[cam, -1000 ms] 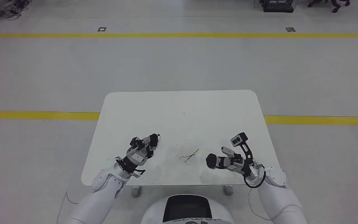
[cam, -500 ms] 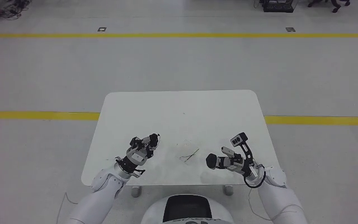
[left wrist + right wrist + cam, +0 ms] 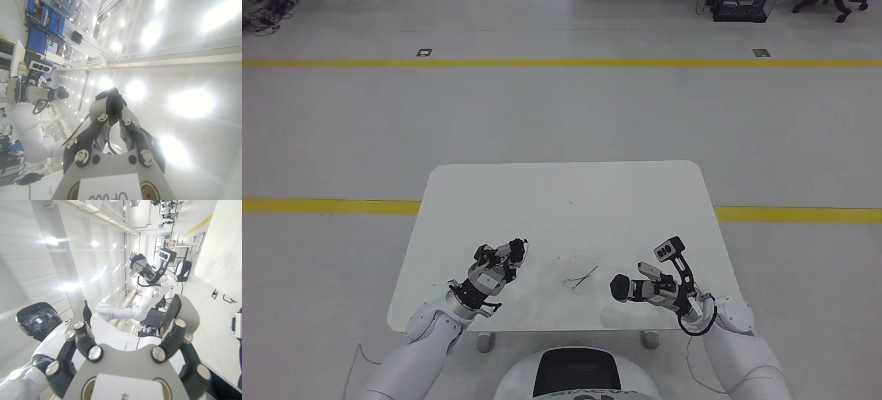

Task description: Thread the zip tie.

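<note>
A thin dark zip tie (image 3: 580, 276) lies flat on the white table (image 3: 562, 200), near the front edge, between my two arms. My left gripper (image 3: 513, 249) hangs to its left, clear of it. In the left wrist view the left gripper (image 3: 113, 103) points up at the ceiling with its dark-padded fingers (image 3: 105, 106) pressed together; a thin dark strip (image 3: 77, 130) runs beside one finger, and whether it is held is unclear. My right gripper (image 3: 621, 288) sits to the zip tie's right, also apart from it. Its ribbed fingers (image 3: 171, 311) stand wide open around nothing (image 3: 128, 313).
The table's far half and both sides are bare white surface. Yellow floor lines (image 3: 562, 63) run behind and beside the table. Each wrist view shows the other arm farther off: the right arm (image 3: 37, 92) and the left arm (image 3: 147, 273).
</note>
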`<state>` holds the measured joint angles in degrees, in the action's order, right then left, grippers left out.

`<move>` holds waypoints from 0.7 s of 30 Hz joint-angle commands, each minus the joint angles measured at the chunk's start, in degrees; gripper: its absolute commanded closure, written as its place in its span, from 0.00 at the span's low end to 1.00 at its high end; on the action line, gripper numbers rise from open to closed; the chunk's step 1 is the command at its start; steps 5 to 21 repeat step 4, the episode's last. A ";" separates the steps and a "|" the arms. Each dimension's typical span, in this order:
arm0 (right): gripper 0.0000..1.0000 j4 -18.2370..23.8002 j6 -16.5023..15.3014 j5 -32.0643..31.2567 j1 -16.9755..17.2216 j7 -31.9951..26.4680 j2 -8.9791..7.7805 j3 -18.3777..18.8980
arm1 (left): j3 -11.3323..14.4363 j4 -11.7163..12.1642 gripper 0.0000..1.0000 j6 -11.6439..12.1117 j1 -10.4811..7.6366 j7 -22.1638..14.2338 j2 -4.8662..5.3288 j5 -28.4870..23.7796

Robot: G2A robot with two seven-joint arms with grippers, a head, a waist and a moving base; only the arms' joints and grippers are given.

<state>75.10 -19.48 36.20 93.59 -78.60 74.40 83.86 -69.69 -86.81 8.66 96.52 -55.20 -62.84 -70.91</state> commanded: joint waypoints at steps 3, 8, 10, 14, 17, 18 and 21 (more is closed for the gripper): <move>0.00 0.00 0.00 0.00 0.00 0.00 0.00 0.00 | 0.00 0.00 1.00 0.00 0.00 0.00 0.00 0.00; 0.00 0.00 0.00 0.00 0.00 0.00 0.00 0.00 | 0.00 0.00 1.00 0.00 0.00 0.00 0.00 0.00; 0.00 0.00 0.00 0.00 0.00 0.00 0.00 0.00 | 0.00 0.00 1.00 0.00 0.00 0.00 0.00 0.00; 0.00 0.00 0.00 0.00 0.00 0.00 0.00 0.00 | 0.00 0.00 1.00 0.00 0.00 0.00 0.00 0.00; 0.00 0.00 0.00 0.00 0.00 0.00 0.00 0.00 | 0.00 0.00 1.00 0.00 0.00 0.00 0.00 0.00; 0.00 0.00 0.00 0.00 0.00 0.00 0.00 0.00 | 0.00 0.00 1.00 0.00 0.00 0.00 0.00 0.00; 0.00 0.00 0.00 0.00 0.00 0.00 0.00 0.00 | 0.00 0.00 1.00 0.00 0.00 0.00 0.00 0.00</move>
